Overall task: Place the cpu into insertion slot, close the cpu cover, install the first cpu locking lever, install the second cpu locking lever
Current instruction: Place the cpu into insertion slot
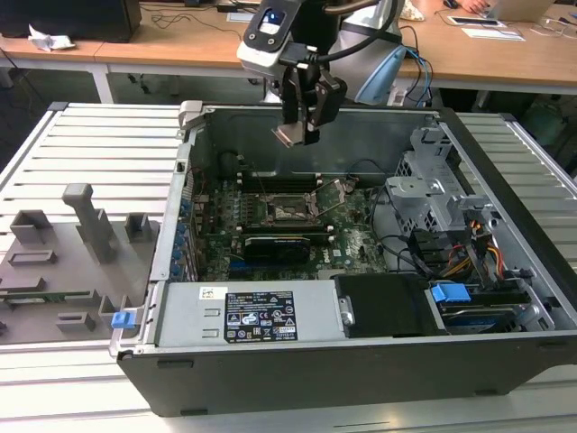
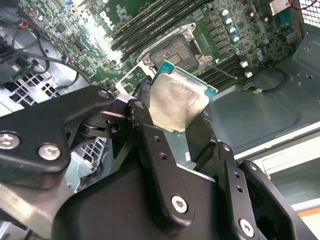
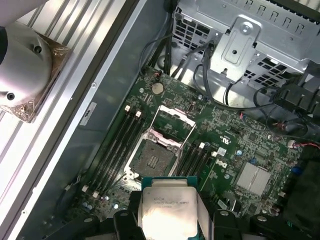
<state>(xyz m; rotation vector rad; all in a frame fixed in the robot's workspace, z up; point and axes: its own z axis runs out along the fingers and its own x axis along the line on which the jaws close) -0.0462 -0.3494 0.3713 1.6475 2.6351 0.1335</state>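
Observation:
My gripper (image 1: pixel 297 133) hangs above the open computer case, shut on the cpu (image 1: pixel 290 135), a flat square chip with a dull silver face. In both wrist views the cpu (image 2: pixel 177 102) (image 3: pixel 167 207) sits tilted between the black fingers (image 2: pixel 150 145), well clear of the board. Below it, the insertion slot (image 3: pixel 152 160) (image 2: pixel 172 52) (image 1: pixel 290 210) lies bare in the middle of the green motherboard (image 1: pixel 352 244). The cpu cover (image 3: pixel 174 119) stands swung open at the slot's edge nearest the drive cage.
Long black memory slots (image 3: pixel 117 137) flank the socket. A black card with a green stripe (image 1: pixel 275 244) lies in front of it. A metal drive cage (image 1: pixel 433 194) and cables fill the exterior view's right. A grey fixture tray (image 1: pixel 63 262) lies outside the case on the left.

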